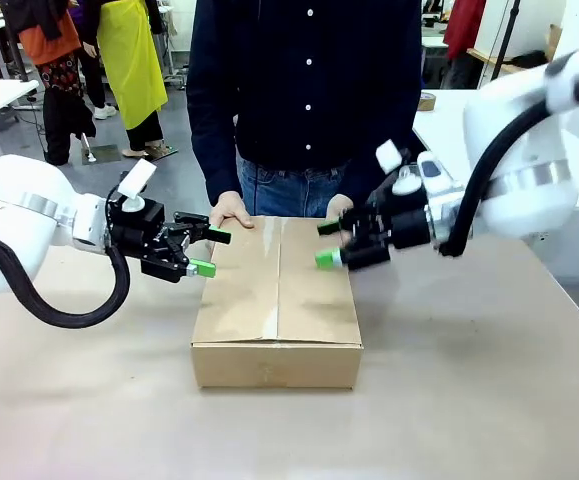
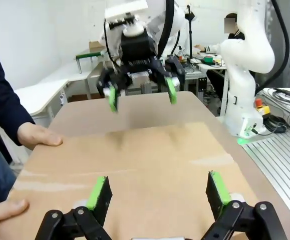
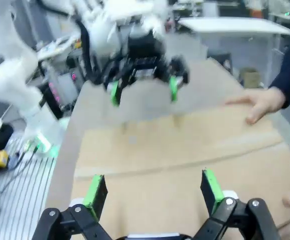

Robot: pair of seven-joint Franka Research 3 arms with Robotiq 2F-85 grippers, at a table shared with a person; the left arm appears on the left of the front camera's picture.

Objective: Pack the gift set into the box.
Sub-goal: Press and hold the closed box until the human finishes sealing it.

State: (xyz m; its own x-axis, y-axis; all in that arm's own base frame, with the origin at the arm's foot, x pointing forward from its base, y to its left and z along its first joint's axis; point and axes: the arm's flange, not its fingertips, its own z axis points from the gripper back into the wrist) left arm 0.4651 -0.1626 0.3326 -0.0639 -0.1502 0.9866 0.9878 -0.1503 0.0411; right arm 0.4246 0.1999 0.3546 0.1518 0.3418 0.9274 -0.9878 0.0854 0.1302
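Two grippers flank the box (image 1: 276, 290), which sits mid-frame on the table (image 1: 489, 400) in the front view. All its flaps are folded flat, with the seam running down the centre of the lid.

Left gripper (image 1: 212, 252): at the upper-left corner of the box, a little above the lid, fingers spread apart and holding nothing. The lower pad is clear of the cardboard.

Right gripper (image 1: 327, 243): over the upper-right part of the lid, fingers likewise apart and empty, close above the flap. Each wrist view looks across the lid at the opposite gripper, so the two face one another across the box.

Person's hands: one (image 1: 231, 210) at the upper-left rim of the lid, the other (image 1: 339, 207) at the upper-right rim, both lying flat. Judged: steadying the box and holding the flaps down.

Gift set: whatever lies under the shut flaps is hidden; judged already inside, since the lid is closed.

Step judged: packing near its end, only flap closure left to secure. The open, side-on grippers suit pressing or bracing the flaps rather than gripping. Risk: no tape on the seam that I can make out, so the flaps may spring up once the hands lift
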